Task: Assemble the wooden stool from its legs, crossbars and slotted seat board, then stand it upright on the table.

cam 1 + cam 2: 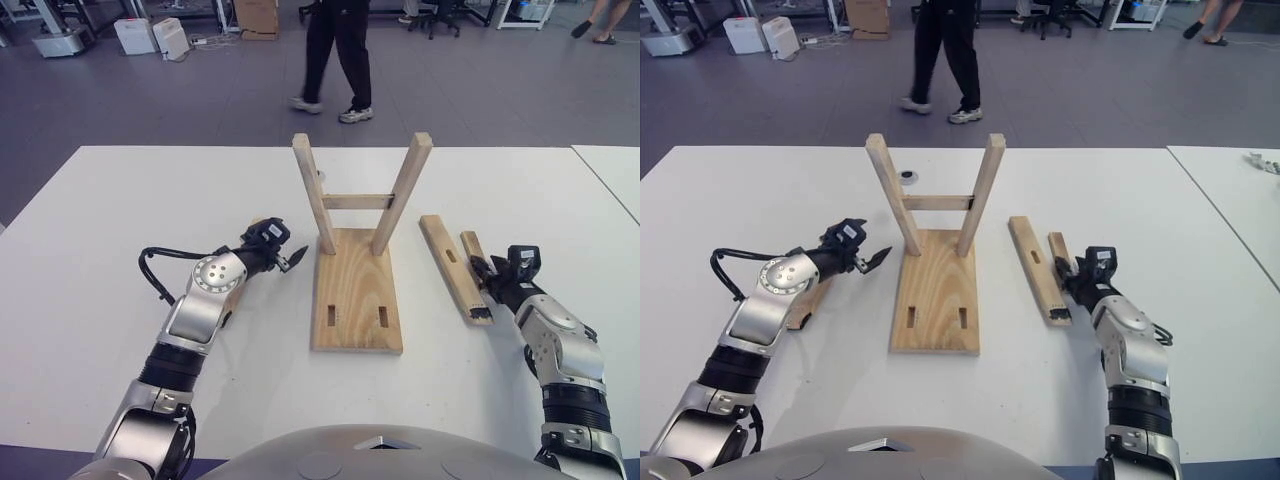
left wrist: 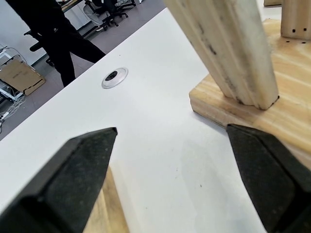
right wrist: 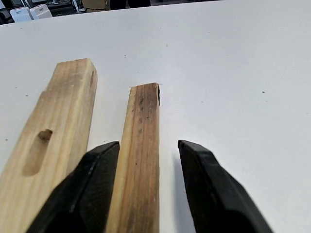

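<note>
Right gripper (image 3: pixel 148 144), fingers parted, straddles the thin crossbar (image 3: pixel 144 104) (not clamped) lying beside a loose leg (image 3: pixel 65 107). Left gripper (image 1: pixel 293 257) gapes empty, just left of the seat board (image 1: pixel 357 300).

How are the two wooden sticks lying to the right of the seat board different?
The leg is wider and paler than the crossbar, which is thin and darker. The leg has a slot cut in it; the crossbar's top face looks plain. The crossbar lies between the open fingers of the right end effector; the leg lies just outside them. Both are wooden and lie flat, side by side, on the table.
</note>
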`<state>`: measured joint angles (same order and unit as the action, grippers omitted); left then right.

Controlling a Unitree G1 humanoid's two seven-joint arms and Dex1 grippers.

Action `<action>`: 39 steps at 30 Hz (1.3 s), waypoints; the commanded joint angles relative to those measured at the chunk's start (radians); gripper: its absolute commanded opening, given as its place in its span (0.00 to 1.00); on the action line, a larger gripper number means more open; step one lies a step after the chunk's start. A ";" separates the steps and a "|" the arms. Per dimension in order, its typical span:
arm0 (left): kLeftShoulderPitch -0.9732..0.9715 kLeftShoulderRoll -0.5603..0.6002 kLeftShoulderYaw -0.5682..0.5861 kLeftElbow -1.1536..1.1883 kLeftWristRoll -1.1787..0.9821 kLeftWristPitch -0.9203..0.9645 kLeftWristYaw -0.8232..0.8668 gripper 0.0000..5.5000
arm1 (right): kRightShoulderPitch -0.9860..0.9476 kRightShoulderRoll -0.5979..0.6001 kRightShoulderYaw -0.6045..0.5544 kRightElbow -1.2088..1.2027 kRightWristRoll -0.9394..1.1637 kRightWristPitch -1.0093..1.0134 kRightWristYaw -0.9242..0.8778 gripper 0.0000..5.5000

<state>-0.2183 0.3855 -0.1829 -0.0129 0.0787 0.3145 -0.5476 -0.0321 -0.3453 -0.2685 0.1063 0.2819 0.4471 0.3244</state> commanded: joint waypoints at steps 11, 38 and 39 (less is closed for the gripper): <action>-0.018 0.010 0.012 -0.040 -0.009 0.024 0.001 0.75 | 0.007 -0.010 0.033 0.045 -0.044 0.042 -0.030 0.25; -0.681 -0.246 0.492 -0.334 -1.419 0.540 0.631 0.37 | -0.672 0.009 0.381 -0.531 -0.006 -0.152 0.107 0.24; -0.681 -0.247 0.488 -0.332 -1.415 0.528 0.638 0.35 | -0.672 0.017 0.386 -0.529 -0.017 -0.153 0.100 0.24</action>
<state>-0.9005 0.1346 0.3161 -0.3539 -1.3318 0.8616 0.0705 -0.7005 -0.3404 0.1042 -0.4351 0.2886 0.2988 0.4399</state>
